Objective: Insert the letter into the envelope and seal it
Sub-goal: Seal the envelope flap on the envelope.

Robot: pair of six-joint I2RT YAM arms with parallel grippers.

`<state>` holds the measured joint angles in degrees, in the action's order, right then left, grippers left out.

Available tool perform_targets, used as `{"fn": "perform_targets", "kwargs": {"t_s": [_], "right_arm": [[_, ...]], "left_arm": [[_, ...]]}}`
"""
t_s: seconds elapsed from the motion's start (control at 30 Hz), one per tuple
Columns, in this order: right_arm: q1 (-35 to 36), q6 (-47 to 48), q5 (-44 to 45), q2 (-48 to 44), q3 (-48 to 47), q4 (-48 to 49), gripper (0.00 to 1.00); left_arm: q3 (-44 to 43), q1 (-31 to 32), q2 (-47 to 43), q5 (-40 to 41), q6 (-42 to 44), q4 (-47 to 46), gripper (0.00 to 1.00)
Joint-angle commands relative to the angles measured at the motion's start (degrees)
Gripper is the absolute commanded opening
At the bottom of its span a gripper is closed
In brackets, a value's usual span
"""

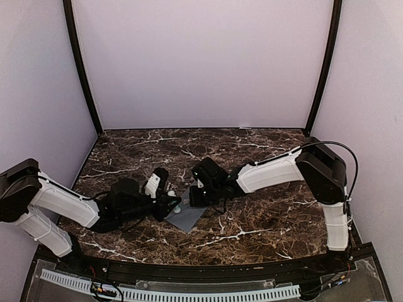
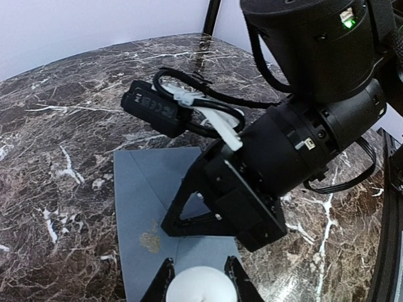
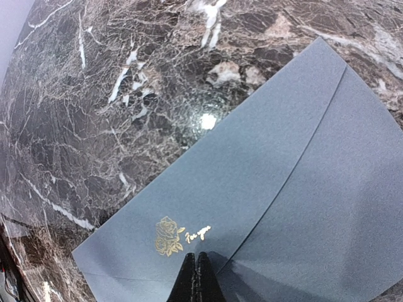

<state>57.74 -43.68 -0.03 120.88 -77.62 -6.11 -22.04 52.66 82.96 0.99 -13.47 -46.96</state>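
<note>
two grippers: left (image 2: 200, 275) clamps white cylinder (image 2: 200, 290); right (image 3: 196, 267) closed (its wrist shows envelope's (image 3: 283, 189) rose (image 3: 167, 236)).

Directly ahead of the left claw (image 2: 200, 272), which grips a white cylinder (image 2: 200, 290), we see the right claw (image 2: 173, 226) and its bulky wrist barring passage, tips on the envelope (image 2: 145, 182). Ahead of the right claw, bare table (image 3: 94, 94) lies open beyond the envelope.

Marble table (image 1: 271, 217); grey envelope (image 1: 187, 218) flat on it.

Soft even light w/ sm. glare spot on table (image 3: 126, 126), faint shadow on envelope (image 3: 302, 189), wrist views bowed at edges.
</note>
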Motion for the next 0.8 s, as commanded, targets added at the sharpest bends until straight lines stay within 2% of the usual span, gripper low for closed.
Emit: {"fn": "perform_targets", "kwargs": {"t_s": [0.0,0.13,0.4,0.77], "right_arm": [[-0.6,-0.8,-1.4,-0.7,2.4,-1.3,0.00],[-0.5,-0.9,-1.9,-1.0,2.9,-0.8,0.00],[-0.6,-1.0,-2.7,-1.8,3.1,0.1,0.00],[-0.5,-0.5,-7.8,-5.3,4.5,5.8,0.00]], "left_arm": [[1.2,0.2,1.8,5.2,3.3,-5.2,0.00],[0.5,0.3,4.7,8.0,4.0,-7.1,0.00],[-1.4,0.3,9.9,8.3,4.8,-5.9,0.00],[-0.7,0.4,12.0,9.8,6.9,-3.8,0.00]]}}
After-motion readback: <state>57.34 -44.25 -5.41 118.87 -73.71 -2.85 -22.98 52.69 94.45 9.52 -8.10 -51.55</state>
